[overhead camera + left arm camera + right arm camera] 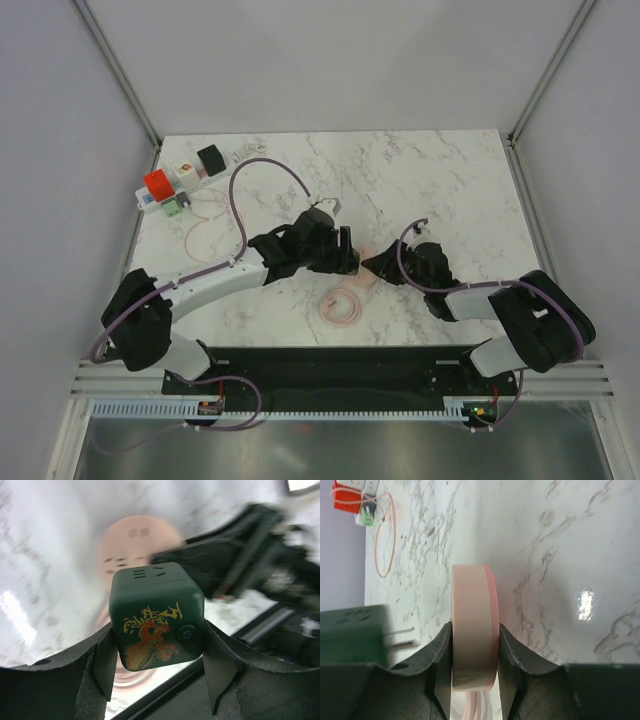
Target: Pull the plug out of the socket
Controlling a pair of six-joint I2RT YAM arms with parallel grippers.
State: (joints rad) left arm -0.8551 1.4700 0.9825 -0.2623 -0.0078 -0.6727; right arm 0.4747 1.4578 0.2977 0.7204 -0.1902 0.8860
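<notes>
right wrist view: my right end effector [474, 660] is clamped on the pink disc [470, 610] at frame centre, which i take for the socket. the green plug [352, 630], lower left, is gripped by my left end effector [160, 672], its prongs [400, 636] bare and clear of the disc. i judge the pull done. next: widen the gap, then set both on the worktop [560, 540].

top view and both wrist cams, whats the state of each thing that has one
left claw, shut on green cube
green cube, held, prongs bare, out of the pink disc
right claw, shut on pink disc
pink disc, held on edge, slots empty
pink cable, coiled
power strip, lying far left, no claw on it
</notes>
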